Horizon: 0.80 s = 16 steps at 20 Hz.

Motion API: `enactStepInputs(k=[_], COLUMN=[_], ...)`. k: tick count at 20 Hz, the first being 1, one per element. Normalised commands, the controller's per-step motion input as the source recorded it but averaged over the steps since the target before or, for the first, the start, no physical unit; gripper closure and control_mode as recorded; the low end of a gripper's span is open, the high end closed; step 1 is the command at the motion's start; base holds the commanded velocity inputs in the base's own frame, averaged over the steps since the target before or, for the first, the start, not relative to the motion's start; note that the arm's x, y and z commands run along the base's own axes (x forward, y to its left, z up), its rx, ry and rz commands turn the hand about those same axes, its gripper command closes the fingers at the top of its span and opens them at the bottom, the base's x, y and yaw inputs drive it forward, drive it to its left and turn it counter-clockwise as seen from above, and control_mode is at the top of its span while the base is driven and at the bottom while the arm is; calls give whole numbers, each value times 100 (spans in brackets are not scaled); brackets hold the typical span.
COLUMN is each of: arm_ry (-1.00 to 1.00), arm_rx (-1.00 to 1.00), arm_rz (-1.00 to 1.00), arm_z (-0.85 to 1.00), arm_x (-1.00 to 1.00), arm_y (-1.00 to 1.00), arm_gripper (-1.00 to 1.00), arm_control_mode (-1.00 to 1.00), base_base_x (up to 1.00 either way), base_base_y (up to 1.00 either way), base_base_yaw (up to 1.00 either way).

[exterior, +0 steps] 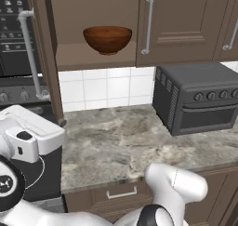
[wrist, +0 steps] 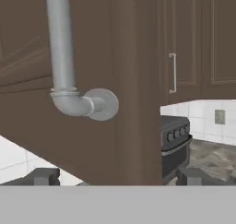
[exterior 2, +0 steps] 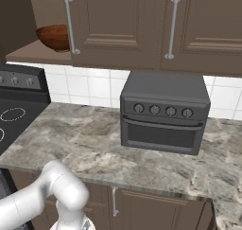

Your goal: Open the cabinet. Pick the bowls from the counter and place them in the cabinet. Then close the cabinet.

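Your hand view sits right up against the swung-out cabinet door [wrist: 92,80], with the lower end of its silver handle [wrist: 69,80] in the upper left of the frame and your gripper [wrist: 117,176] spread wide open at the bottom edge, holding nothing. From the left base view you get what the hand camera can't show you: the cabinet [exterior: 186,25] stands open on its left side, and the reddish-brown bowl [exterior: 108,39] rests on the shelf inside, top centre of the frame. In the right base view that same bowl [exterior 2: 53,37] peeks out at upper left, partly behind a door handle [exterior 2: 70,24]. Below, you've got the marbled counter [exterior: 116,146] against a white tile wall [exterior: 102,88], and the black toaster oven [exterior: 197,99] stands at the right.
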Motion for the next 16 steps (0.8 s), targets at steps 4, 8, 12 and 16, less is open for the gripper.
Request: enactStepInputs(k=[4, 8, 12, 16], arm_ry=[-38, -27, -18, -15], arm_rx=[-2, -4, -11, -10], arm_rz=[0, 0, -1, -2], arm_z=[0, -1, -3, 0], arm_x=[0, 19, 56, 59], arm_y=[-42, -47, -39, -48], arm_gripper=[-100, -100, -100, -100], arm_control_mode=[-100, -100, -100, -100], base_base_x=[0, 0, 0, 0], base_base_y=[0, 0, 0, 0], base_base_yaw=[0, 0, 0, 0])
